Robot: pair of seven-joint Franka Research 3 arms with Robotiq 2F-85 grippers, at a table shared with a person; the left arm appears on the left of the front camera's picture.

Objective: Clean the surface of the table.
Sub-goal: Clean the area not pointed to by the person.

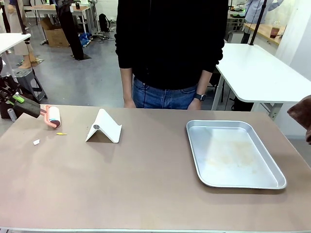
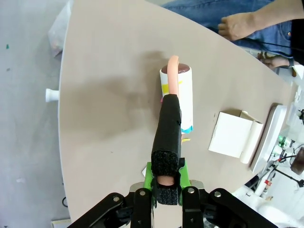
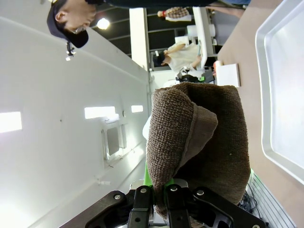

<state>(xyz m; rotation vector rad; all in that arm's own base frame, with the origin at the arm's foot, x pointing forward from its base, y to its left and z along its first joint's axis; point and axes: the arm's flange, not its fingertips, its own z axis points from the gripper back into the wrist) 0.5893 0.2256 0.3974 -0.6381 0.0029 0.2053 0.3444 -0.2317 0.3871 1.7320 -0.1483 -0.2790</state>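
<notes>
The taupe table (image 1: pixel 146 184) carries a yellow scrap (image 1: pixel 60 133) and a white scrap (image 1: pixel 36 142) near its left end. My left gripper (image 1: pixel 18 100) (image 2: pixel 166 185) is shut on the pink handle (image 2: pixel 167 130) of a lint roller. The roller's white head (image 1: pixel 52 116) (image 2: pixel 184 95) is at the table's far left corner; I cannot tell whether it touches the top. My right gripper (image 3: pixel 166 194) is shut on a folded brown cloth (image 3: pixel 204 137) (image 1: pixel 302 114), held off the table's right edge.
A white folded stand (image 1: pixel 103 127) (image 2: pixel 235 135) sits left of centre. A metal tray (image 1: pixel 233 153) (image 3: pixel 285 95) lies at the right. A person in a black top stands at the far edge, both hands (image 2: pixel 235 26) hanging near it. Bare tabletop runs along the front.
</notes>
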